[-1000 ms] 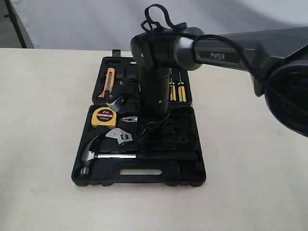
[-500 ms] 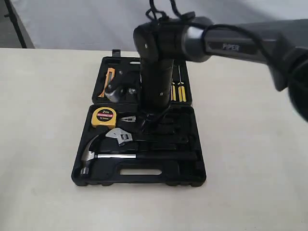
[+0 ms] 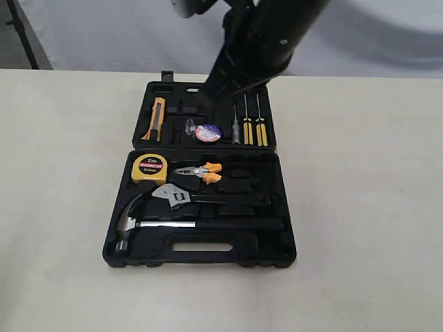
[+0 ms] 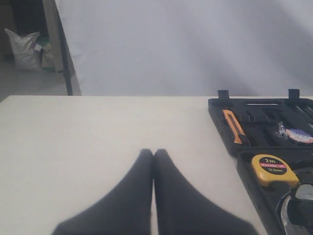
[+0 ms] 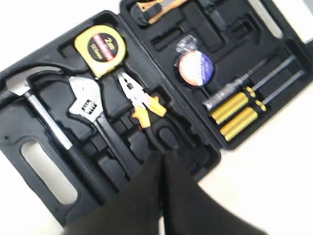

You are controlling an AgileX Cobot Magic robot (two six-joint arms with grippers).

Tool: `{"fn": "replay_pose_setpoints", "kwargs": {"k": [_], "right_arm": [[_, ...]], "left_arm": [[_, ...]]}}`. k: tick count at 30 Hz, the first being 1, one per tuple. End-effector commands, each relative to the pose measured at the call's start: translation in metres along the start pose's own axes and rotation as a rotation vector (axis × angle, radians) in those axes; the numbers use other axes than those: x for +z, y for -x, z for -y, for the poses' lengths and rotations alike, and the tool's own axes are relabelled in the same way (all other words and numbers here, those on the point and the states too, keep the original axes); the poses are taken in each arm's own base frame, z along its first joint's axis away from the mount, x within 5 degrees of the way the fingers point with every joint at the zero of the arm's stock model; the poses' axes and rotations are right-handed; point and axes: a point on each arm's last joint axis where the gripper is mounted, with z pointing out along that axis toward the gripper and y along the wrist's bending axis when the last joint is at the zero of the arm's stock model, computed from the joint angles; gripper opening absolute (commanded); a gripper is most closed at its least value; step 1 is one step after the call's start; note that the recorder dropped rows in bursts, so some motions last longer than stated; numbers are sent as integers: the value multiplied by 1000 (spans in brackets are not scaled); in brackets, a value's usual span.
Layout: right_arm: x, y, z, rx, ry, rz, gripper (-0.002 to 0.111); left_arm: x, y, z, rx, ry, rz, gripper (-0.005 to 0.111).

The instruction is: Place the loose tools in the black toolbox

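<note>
The black toolbox (image 3: 277, 252) lies open on the table. In its near half rest the claw hammer (image 3: 173, 225) and the adjustable wrench (image 3: 185, 196). The tape roll (image 3: 208, 133) sits in the far half. My right arm (image 3: 256, 41) is a blur high above the box's far edge. My right gripper (image 5: 161, 155) is shut and empty, hovering over the toolbox (image 5: 14, 129) with the hammer (image 5: 44, 117), wrench (image 5: 90, 105) and tape roll (image 5: 195, 68) below. Over bare table beside the toolbox (image 4: 220, 105), my left gripper (image 4: 153, 152) is shut on nothing.
Also in the box are a yellow tape measure (image 3: 149, 168), orange-handled pliers (image 3: 202, 171), yellow screwdrivers (image 3: 250, 128) and an orange utility knife (image 3: 158, 117). Pale tabletop surrounds the box. A grey backdrop hangs behind the table.
My right arm has risen up and away from the box's far half. The tape roll, hidden under it before, now shows.
</note>
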Motion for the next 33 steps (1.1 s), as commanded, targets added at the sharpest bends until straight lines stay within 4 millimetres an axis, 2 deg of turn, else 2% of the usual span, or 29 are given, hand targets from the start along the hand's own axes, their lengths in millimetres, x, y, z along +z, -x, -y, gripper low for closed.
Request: {"fn": "replay_pose_setpoints", "kwargs": {"k": [1,6,11,17,26,33], "right_arm": [[-22,-43,-4,84,-54,77,0],[-43,-96,-17,187,-70,196,0],[-51,-150,-33,258,-55,305,0],[-54,-204,-50,308,-40,455,0],[-52,-260,-74,315,17,708,0],[-38,-296,-86,263,0,779,0]], "left_arm": [[-1,-2,0,-22,-14,7,1],[-1,-2,0,-22,-14,7,1],[-1,-2,0,-22,-14,7,1],[-1,-2,0,-22,-14,7,1],[-1,-2,0,-22,-14,7,1],[-1,-2,0,-22,-14,7,1]]}}
